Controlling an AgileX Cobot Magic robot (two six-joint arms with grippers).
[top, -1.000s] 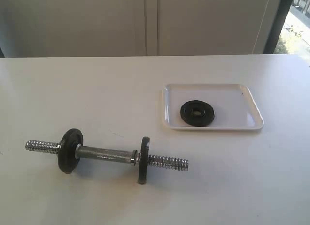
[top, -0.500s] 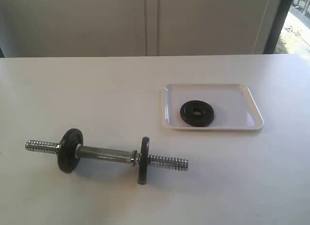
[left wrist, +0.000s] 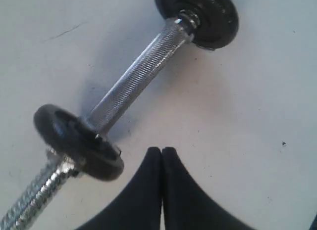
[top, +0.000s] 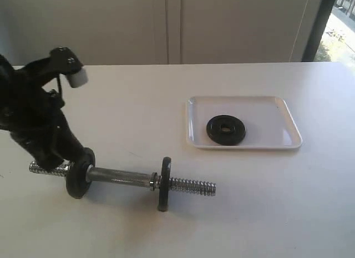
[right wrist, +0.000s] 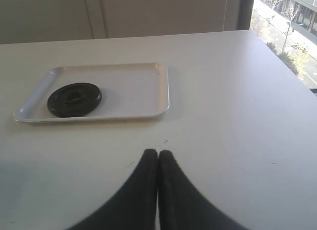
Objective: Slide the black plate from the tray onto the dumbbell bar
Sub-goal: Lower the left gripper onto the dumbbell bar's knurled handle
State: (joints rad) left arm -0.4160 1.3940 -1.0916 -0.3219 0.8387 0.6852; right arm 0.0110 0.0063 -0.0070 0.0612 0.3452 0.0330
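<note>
Left tool (left wrist: 161,151) newly by crosswise bar (top: 119,176)

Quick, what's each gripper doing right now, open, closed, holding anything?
Left gripper: jaws closed, holding nothing, near the dumbbell bar.
Right gripper: jaws closed, holding nothing.

Above black plate (top: 226,130): open, only the low tray (top: 266,116) rim around it | dumbbell bar (top: 119,176), right threaded end: bare, open table (top: 266,208) beyond | left end: left arm (top: 33,125) overhead | mounted discs (top: 164,183) bound the grip.
</note>
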